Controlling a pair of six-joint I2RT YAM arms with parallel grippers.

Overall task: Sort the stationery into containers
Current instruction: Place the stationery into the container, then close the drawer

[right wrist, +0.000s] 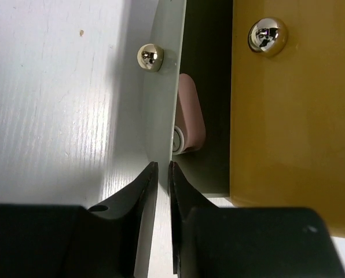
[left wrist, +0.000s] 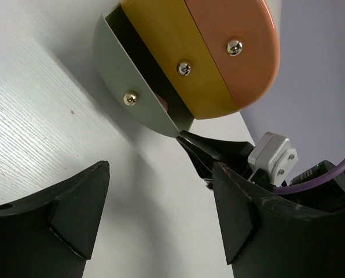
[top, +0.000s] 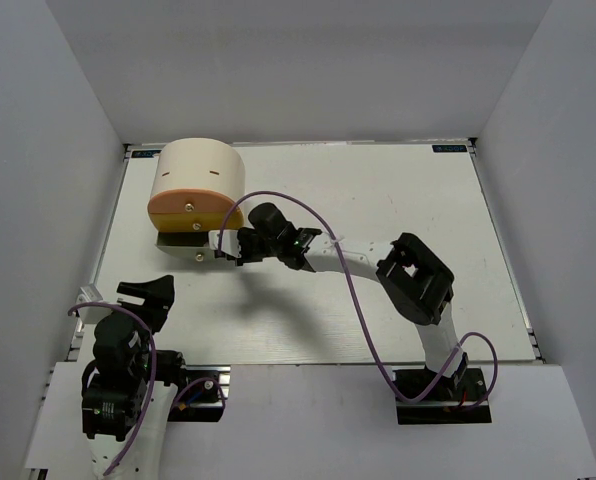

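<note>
The cream half-cylinder box point(top: 198, 170) stands at the far left with an orange drawer point(left wrist: 236, 58) on top, a yellow one point(left wrist: 172, 58) under it, and a grey bottom drawer point(left wrist: 132, 87) pulled out. A small grey-and-pink piece point(right wrist: 190, 116) lies inside the grey drawer. My right gripper point(top: 221, 250) reaches to that drawer; its jaws are nearly closed and pinch the edge of the drawer's front wall point(right wrist: 161, 116). My left gripper point(top: 148, 295) is open and empty, near the table's front left, well short of the box. No markers or pens show.
The right arm point(top: 358, 265) stretches across the middle of the table with a purple cable looping over it. Each drawer front carries a small metal knob point(right wrist: 149, 57). Grey walls enclose the table on three sides.
</note>
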